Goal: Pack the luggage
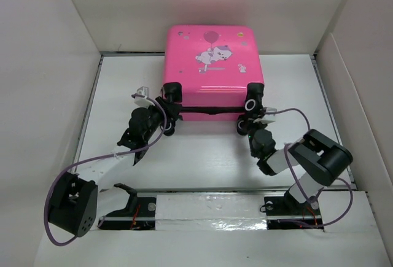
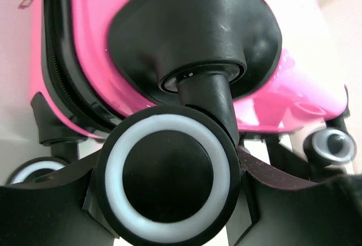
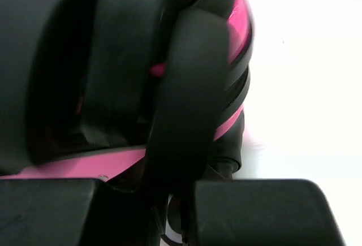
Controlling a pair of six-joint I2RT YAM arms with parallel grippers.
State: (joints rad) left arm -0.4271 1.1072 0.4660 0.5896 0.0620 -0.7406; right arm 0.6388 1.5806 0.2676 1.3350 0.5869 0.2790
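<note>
Top external view: the suitcase (image 1: 212,52) lies flat and closed, printed side up, at the far middle of the counter (image 1: 209,162), with its wheels facing the arms. The left end effector (image 1: 167,108) sits at the near-left corner and the right end effector (image 1: 250,112) at the near-right corner. The glossy hard shell looks stiff and slick, and it is far too broad for either set of fingers, so the wheels, their stems or the zipper tab are probably the only workable holds.

Left wrist view: the near-left wheel (image 2: 167,175), black with a white ring, fills the gap between the two fingers (image 2: 45,212), which appear to be pinching it face-on. It hangs from a swivel stem (image 2: 206,96), so I expect it to turn or roll under load rather than give a rigid hold. A zipper (image 2: 62,82) runs along the seam and seems done up.

Right wrist view: blurred and very close. The near-right wheel (image 3: 192,87) stands edge-on, its tread in front of the fingers (image 3: 266,212), which are nearly shut and not gripping it. Weight cannot be judged, since the contents are hidden.
</note>
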